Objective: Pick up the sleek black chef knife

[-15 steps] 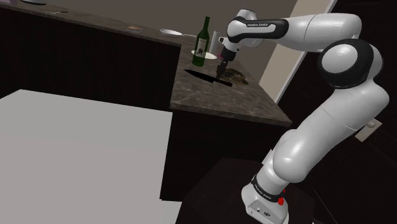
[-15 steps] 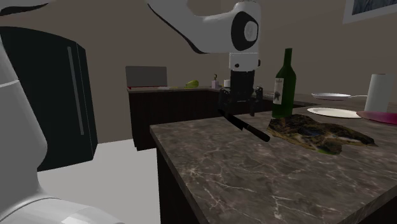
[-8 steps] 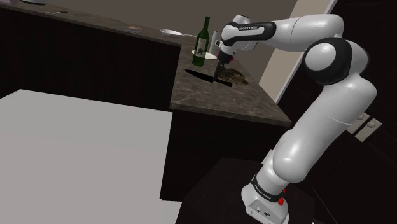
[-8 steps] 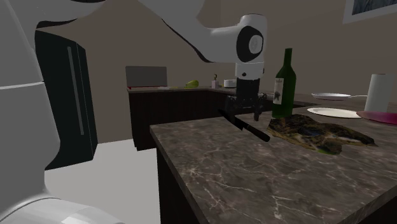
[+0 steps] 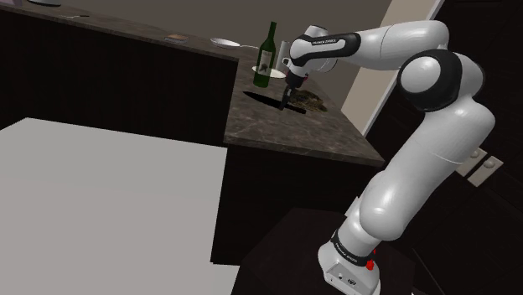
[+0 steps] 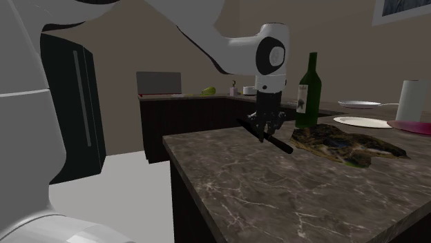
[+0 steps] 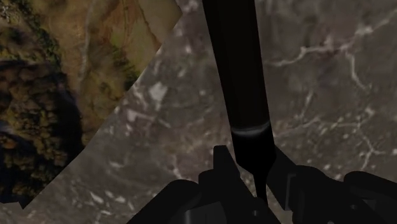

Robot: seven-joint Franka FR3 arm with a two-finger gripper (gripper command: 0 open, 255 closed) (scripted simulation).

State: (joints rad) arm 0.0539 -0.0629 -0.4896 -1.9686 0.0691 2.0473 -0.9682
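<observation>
The black chef knife (image 6: 282,145) is seen lying flat on the dark marbled tabletop (image 6: 276,200), near the tabletop's far edge in the second exterior view, with one end set just beside a mottled brown-green mat (image 6: 345,145) and the other pointed toward the tabletop's corner. A green wine bottle (image 6: 308,93) is stood behind the mat, and a white plate (image 6: 364,122) is laid farther toward that view's right. The pincer (image 6: 266,128) is held straight down over the knife's middle, its tips brought down to the tabletop. In the wrist view the knife's long dark body is seen running away from the pincer, and the two fingers (image 7: 222,162) are drawn in close on either side of the narrowing part below a pale ring, so that the knife appears to be clasped between them with little or no gap left. No gap can be made out between the knife and the tabletop, so the lift is judged not yet begun. The step in hand is taken to be the closing of the grasp. A straight upward pull is called for next, with the grip kept firm, since the knife is long and is held away from at least one of its ends; some tipping or twisting between the fingers is to be expected if the squeeze is weak, and the bottle close by is to be avoided
</observation>
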